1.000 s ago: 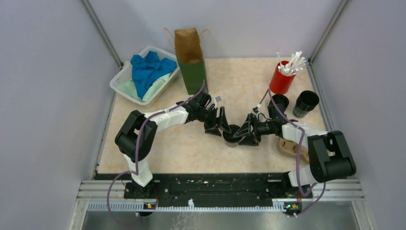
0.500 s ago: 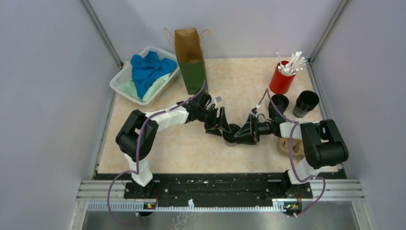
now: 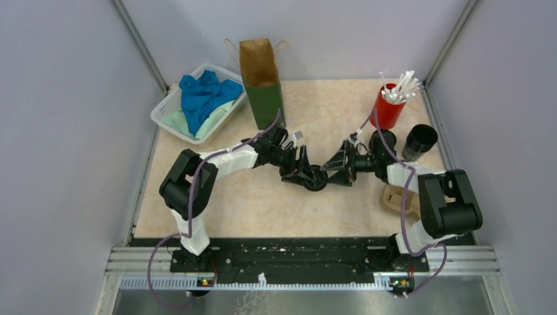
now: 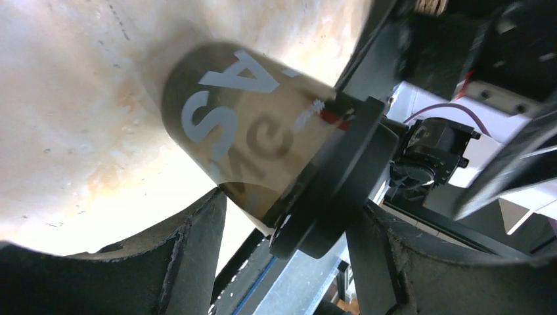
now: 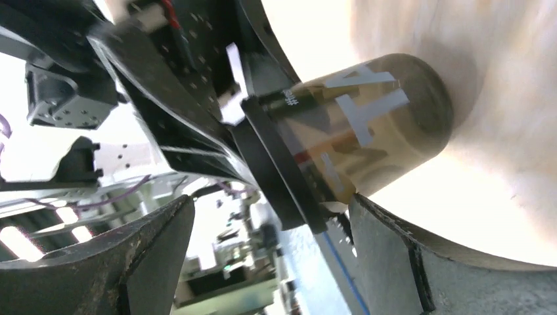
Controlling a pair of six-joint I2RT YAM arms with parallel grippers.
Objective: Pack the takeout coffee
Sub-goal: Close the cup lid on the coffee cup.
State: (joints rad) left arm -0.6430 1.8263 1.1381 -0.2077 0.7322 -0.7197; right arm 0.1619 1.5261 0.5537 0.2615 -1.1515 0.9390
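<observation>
top view: cup (image 3: 317, 180) partly hidden behind left end effector (image 3: 310, 174) | wrist views: cup lettering partly readable | fingers (image 4: 131, 262) cut off below | grip contact unclear

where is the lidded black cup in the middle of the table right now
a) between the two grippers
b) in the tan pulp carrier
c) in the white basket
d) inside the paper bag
a: the top view shows the lidded black cup between the left gripper and the right gripper, and each wrist view shows it between that arm's fingers.
</observation>
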